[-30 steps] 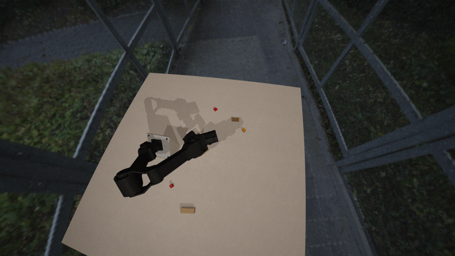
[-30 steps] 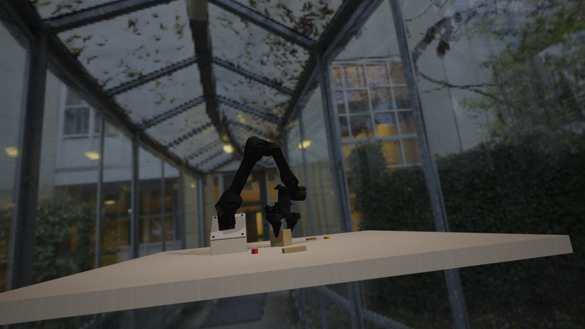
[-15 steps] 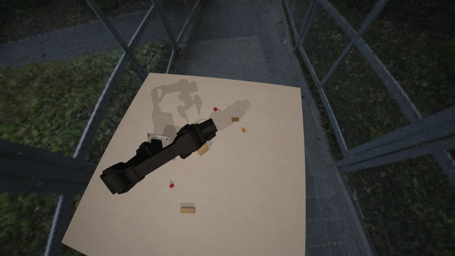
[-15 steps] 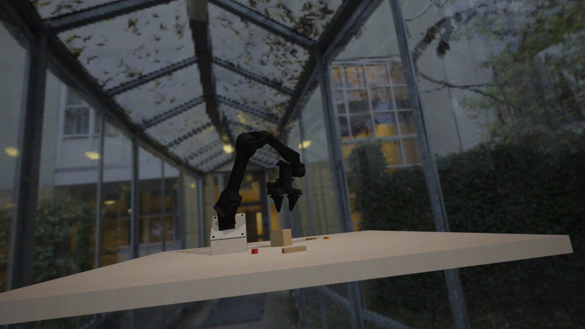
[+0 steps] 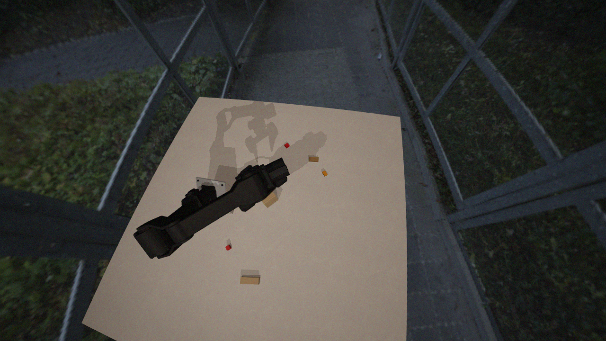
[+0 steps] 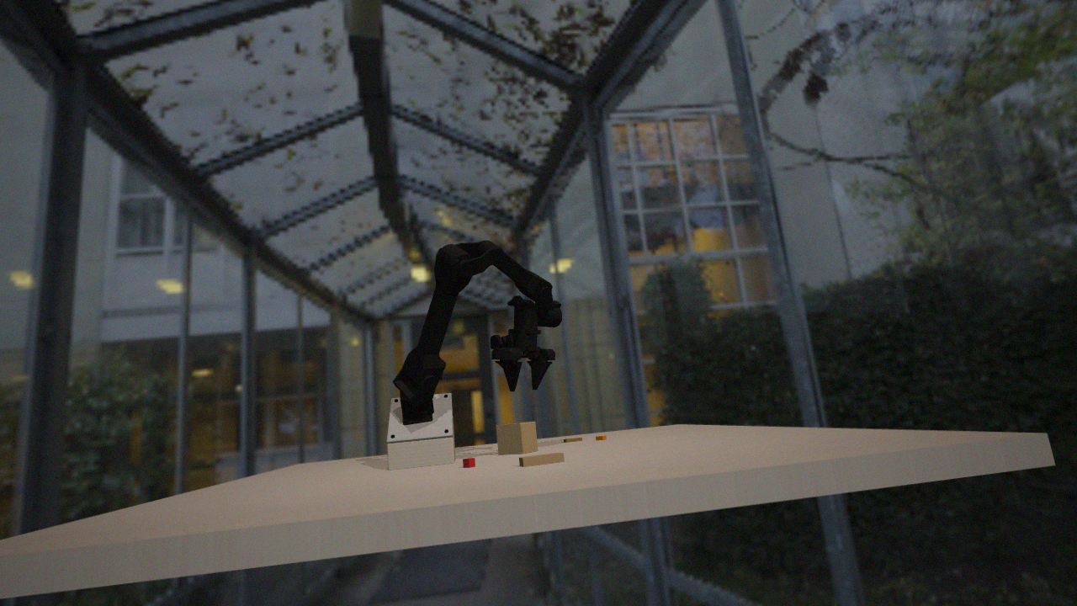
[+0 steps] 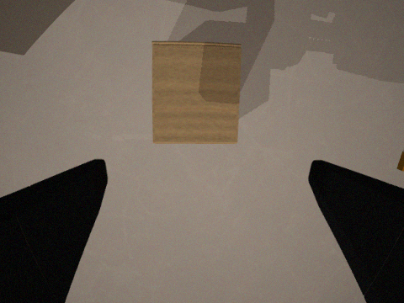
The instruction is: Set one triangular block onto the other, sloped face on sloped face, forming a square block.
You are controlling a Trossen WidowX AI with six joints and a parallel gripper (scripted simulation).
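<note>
The two triangular blocks show as one square wooden block (image 5: 270,200) (image 6: 517,438) (image 7: 185,93) on the table (image 5: 330,254) (image 6: 677,459). Its top looks level in the exterior view and its outline is nearly square in the wrist view. The seam between the two sloped faces cannot be made out, and a thin strip shows along its far edge in the wrist view. My gripper (image 6: 524,389) (image 7: 211,171) is open and empty. It hangs well above the block with a gap between, touching nothing. In the top view the arm hides the fingers and part of the block's upper side.
A red cube (image 5: 228,247) (image 6: 468,462) and a long wooden bar (image 5: 250,280) (image 6: 541,459) lie on the near side. Another red cube (image 5: 286,145), a brown bar (image 5: 313,159) (image 6: 573,439) and an orange piece (image 5: 324,173) (image 6: 601,438) lie farther back. The arm's base plate (image 5: 222,183) (image 6: 420,454) stands left of the block.
</note>
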